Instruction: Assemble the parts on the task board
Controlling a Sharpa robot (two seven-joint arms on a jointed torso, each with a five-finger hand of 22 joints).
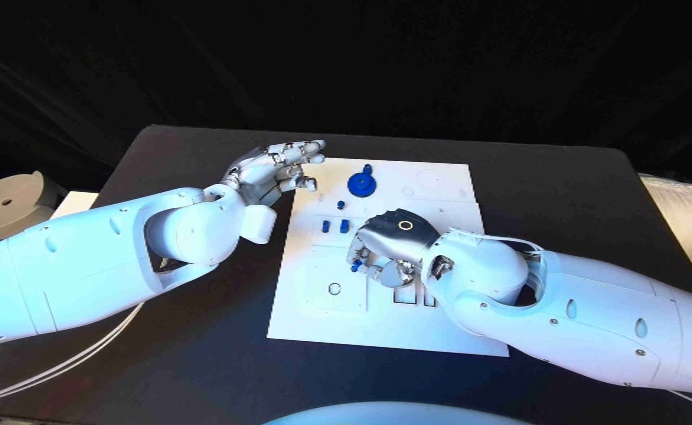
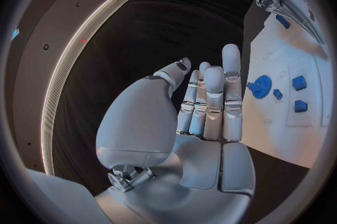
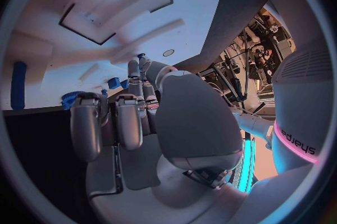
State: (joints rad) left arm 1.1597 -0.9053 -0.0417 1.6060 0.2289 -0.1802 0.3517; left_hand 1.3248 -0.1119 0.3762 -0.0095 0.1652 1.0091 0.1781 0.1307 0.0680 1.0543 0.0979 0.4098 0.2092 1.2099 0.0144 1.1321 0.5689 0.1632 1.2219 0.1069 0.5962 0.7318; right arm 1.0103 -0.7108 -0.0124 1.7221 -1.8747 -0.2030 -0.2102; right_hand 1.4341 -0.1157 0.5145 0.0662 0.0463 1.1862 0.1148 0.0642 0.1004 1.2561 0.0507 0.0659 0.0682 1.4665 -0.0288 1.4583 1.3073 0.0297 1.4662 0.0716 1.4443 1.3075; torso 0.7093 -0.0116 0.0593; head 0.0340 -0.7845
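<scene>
**Two hands at the task board, one over its middle**

In the head view the right hand (image 1: pixel 387 245) is hanging over the middle of the white task board (image 1: pixel 447 185), fingers curled downward toward the plate; a small blue part (image 1: pixel 355 267) is showing at its fingertips, but whether it is being pinched I cannot tell. The left hand (image 1: pixel 274 167) is sitting just off the board's far left corner, fingers stretched out together and holding nothing. A round blue part (image 1: pixel 362 184) is lying on the far side of the board, with two small blue blocks (image 1: pixel 335 227) nearer, left of the right hand.

In the left wrist view the left hand (image 2: pixel 204 106) is showing straight, empty fingers; the task board (image 2: pixel 288 95) is carrying the round blue part (image 2: pixel 261 87) and small blue blocks (image 2: pixel 299 83).

In the right wrist view the right hand (image 3: pixel 133 117) is holding its bent fingers above the task board (image 3: pixel 105 5), blue parts (image 3: pixel 114 82) lying by the fingertips (image 3: pixel 133 69).
</scene>
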